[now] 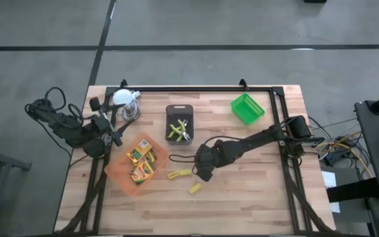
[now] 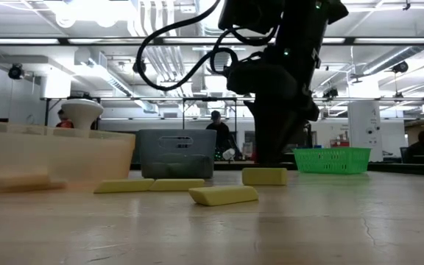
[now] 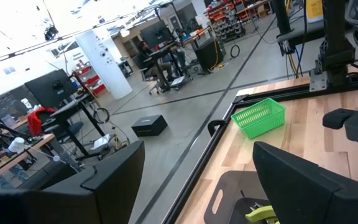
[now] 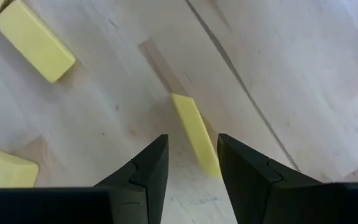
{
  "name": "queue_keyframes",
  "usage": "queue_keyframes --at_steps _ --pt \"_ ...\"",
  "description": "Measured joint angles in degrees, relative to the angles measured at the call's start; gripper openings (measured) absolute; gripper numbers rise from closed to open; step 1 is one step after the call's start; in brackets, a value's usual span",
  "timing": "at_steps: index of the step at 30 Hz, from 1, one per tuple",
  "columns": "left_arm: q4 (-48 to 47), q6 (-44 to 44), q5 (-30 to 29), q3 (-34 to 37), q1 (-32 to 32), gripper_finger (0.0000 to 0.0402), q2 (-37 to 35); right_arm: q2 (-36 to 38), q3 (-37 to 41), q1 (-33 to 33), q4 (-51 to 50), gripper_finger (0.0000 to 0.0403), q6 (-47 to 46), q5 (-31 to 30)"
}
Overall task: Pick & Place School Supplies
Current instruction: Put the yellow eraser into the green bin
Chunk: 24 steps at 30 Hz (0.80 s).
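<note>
**Lining up on a yellow stick**

The right gripper (image 4: 191, 163) hangs low over the bench (image 1: 255, 191), fingers (image 4: 146, 171) partly open and empty, a yellow stick (image 4: 196, 134) running between the tips and beyond them. To grasp well, I would descend straight, straddle the stick across its narrow width, then close. Three more sticks (image 4: 35, 38) lie near that stick. The left gripper (image 1: 114, 135) waits open, well away.

text: none legible | crayon boxes (image 1: 141, 162): dark print, unreadable
</note>
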<state>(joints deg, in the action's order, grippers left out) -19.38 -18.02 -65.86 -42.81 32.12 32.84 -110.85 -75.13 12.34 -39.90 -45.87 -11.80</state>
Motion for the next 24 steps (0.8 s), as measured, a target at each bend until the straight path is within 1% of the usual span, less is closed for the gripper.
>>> queue_keyframes --at_steps 5,13,19,24 --pt "0.0 0.0 0.0 0.0 0.0 0.0305 0.0 0.0 1.3 0.0 0.5 0.0132 0.0 0.4" --pt "0.0 0.0 0.0 0.0 0.0 0.0305 0.0 0.0 4.2 0.0 5.2 0.0132 -0.2 1.6" --pt "0.0 0.0 0.0 0.0 0.0 0.0305 0.0 0.0 5.0 0.0 6.3 0.0131 -0.5 1.7" --pt "0.0 0.0 0.0 0.0 0.0 0.0305 0.0 0.0 5.6 -0.2 6.3 0.0109 -2.2 3.2"
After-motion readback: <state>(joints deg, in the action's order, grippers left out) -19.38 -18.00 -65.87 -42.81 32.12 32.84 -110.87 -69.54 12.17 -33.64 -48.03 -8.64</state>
